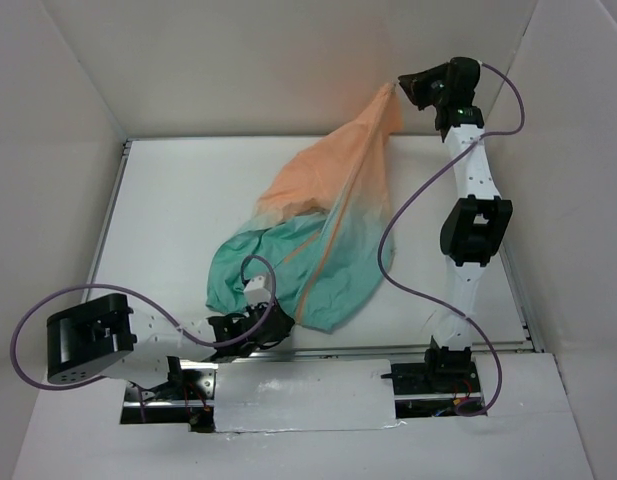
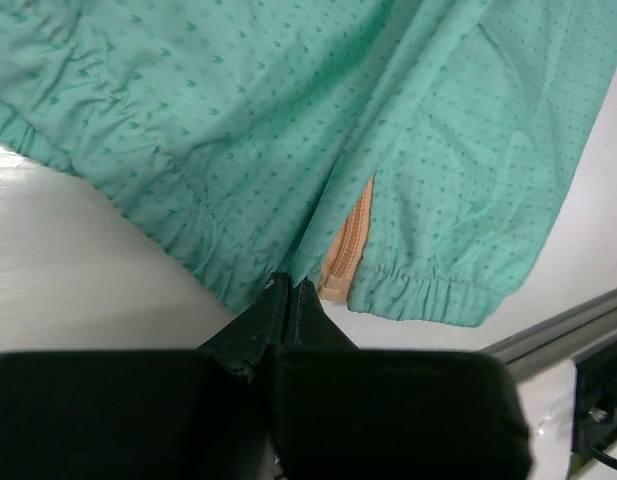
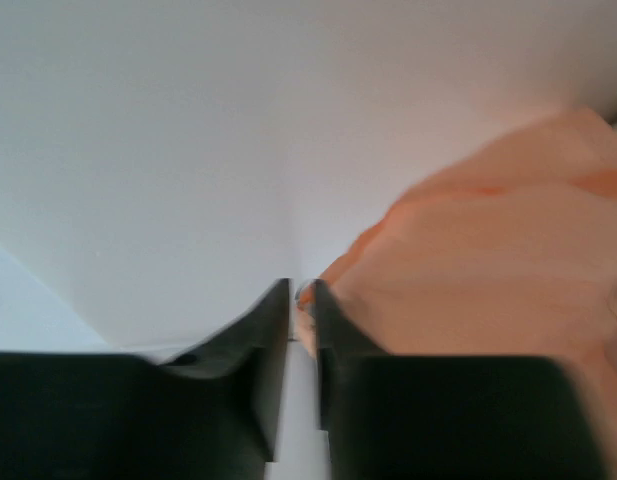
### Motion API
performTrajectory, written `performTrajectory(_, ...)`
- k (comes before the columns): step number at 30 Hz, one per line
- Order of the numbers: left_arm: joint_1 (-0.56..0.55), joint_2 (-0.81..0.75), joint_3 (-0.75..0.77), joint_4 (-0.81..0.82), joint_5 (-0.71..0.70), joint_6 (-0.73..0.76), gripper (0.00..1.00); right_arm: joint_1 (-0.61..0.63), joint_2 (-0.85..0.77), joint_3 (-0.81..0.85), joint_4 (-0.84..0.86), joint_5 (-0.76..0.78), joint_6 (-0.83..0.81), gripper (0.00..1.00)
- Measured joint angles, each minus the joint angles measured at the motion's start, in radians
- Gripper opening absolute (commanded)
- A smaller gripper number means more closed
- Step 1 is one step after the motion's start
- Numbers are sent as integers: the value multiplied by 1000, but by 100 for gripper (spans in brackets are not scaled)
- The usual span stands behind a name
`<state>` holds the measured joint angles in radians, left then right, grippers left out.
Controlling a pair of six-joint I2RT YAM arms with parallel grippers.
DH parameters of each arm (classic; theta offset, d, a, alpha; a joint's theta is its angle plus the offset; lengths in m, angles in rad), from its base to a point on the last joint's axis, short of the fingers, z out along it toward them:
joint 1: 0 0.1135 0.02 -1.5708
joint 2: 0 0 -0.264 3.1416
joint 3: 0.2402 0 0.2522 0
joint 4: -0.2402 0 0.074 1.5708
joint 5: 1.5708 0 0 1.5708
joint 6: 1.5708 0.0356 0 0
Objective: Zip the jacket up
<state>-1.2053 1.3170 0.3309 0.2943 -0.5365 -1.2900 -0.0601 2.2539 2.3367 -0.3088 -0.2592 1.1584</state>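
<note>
Peach-orange and teal thin jacket (image 1: 328, 230) hangs stretched between the two arms. Its teal hem rests on the white desk (image 1: 168, 220) at the lower centre of the overhead view, and its peach end is lifted off the desk toward the upper right. There is one jacket, with one orange zipper (image 2: 350, 240), and there are two end effectors. The zipper gives the long axis, running as a diagonal line from the hem up to the raised peach tip. The left end effector (image 2: 288, 292) sits at the lower end with its fingers pressed together on the gathered hem, just left of the zipper's bottom stop. The right end effector (image 3: 302, 295) is at the upper end and so is nearer the zipper's top. Its fingers stand only a sliver apart with a peach bit between them. That view is blurred, so the firmness of this hold is uncertain. No slider can be made out. Any further pull would likely run along this diagonal, away from the anchored hem.
</note>
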Motion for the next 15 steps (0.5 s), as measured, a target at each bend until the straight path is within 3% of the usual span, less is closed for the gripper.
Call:
performTrajectory(1,-1,11,18,-14,-3,6,30,-2,0,-11,34,-4,0,38)
performTrajectory(2,-3,22,37,-37,-3,16,46,-4,0,-22,72,-9,-5,70)
performTrajectory(3,-4,30,57,-52,-5,26,69,-8,0,-30,101,-14,-9,88)
performTrajectory(4,-6,32,85,-74,-2,40,75,-10,0,-39,126,-17,-18,100)
performTrajectory(5,-9,28,110,-90,3,55,86,-11,2,-40,141,-20,-26,100)
performTrajectory(7,-12,15,142,-157,9,82,98,-13,4,-38,156,-23,-52,100)
performTrajectory(11,-12,-71,208,-391,-22,110,99,-10,1,-3,151,-25,-100,100)
performTrajectory(15,2,-145,417,-673,-100,122,99,5,-95,-48,114,-9,-242,100)
